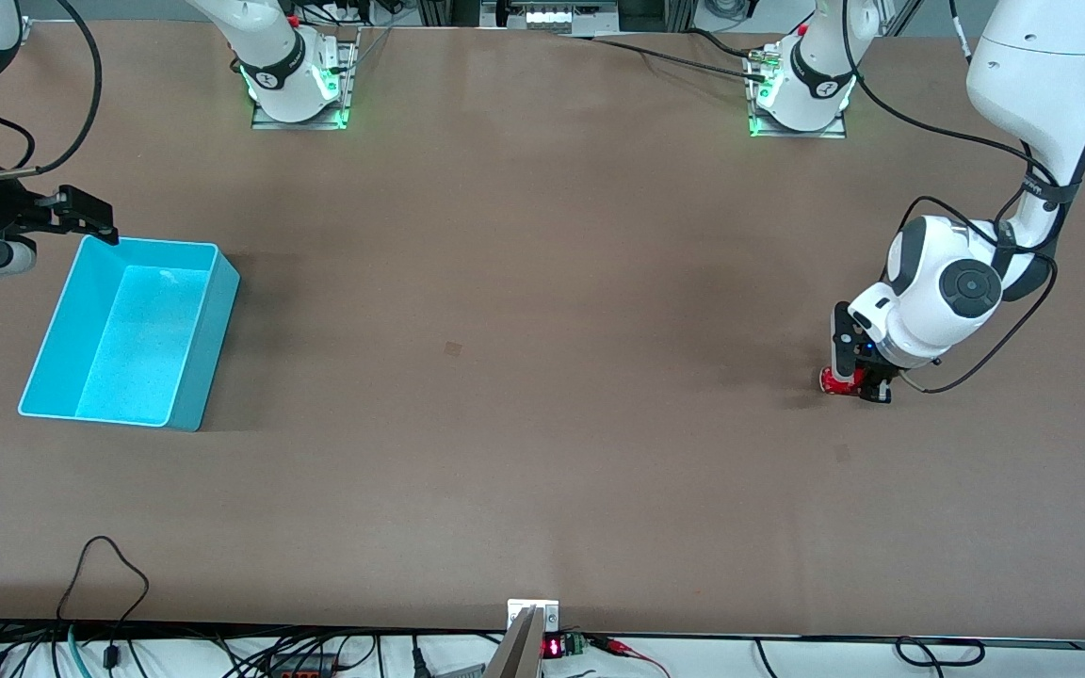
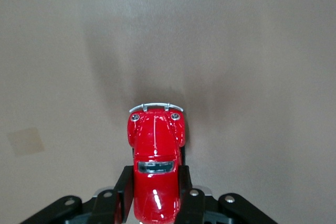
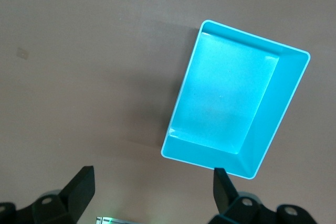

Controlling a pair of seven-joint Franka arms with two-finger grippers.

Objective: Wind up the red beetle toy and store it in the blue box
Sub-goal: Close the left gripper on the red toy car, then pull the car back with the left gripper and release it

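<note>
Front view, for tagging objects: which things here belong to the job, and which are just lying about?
Job:
- red beetle toy, clamped in the left pincer
- blue box, empty, beside the open right pincer

Lying about:
- cables at the table edge

Glossy red beetle toy (image 2: 156, 169) with silver bumper, cyan-blue box (image 1: 199, 363), plain brown table (image 1: 542, 377).

No legible text, label, brand or number anywhere — not on the red beetle toy (image 2: 156, 169) clamped in the left gripper (image 2: 156, 198), nor on the blue box (image 3: 236, 106) below the right gripper (image 3: 152, 187).
</note>
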